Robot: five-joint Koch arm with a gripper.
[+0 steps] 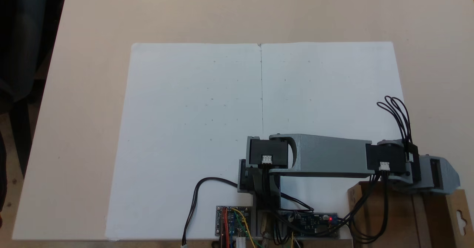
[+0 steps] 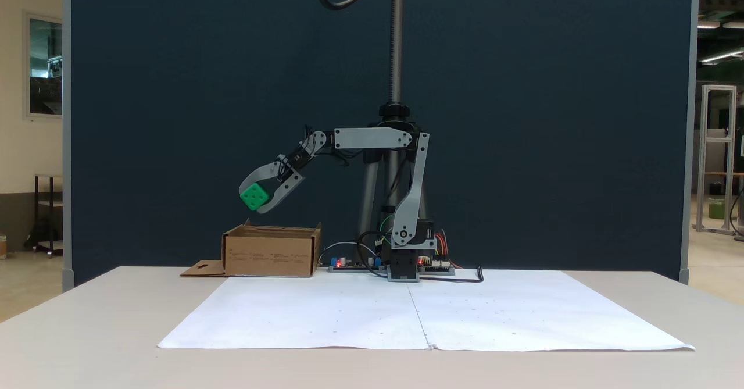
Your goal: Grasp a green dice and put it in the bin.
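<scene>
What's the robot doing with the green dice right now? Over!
Gripper shut on green dice. Dice held in the air above the bin, not yet dropped. Nothing between them. Over.

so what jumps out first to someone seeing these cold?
The bright green dice, clamped in the gripper and held in the air above the open cardboard bin, left of the arm's base in the side-on fixed view. Next, the big white paper sheet covering the middle of the table, with the grey arm stretched out to the right toward the bin in the fixed view from above.
</scene>
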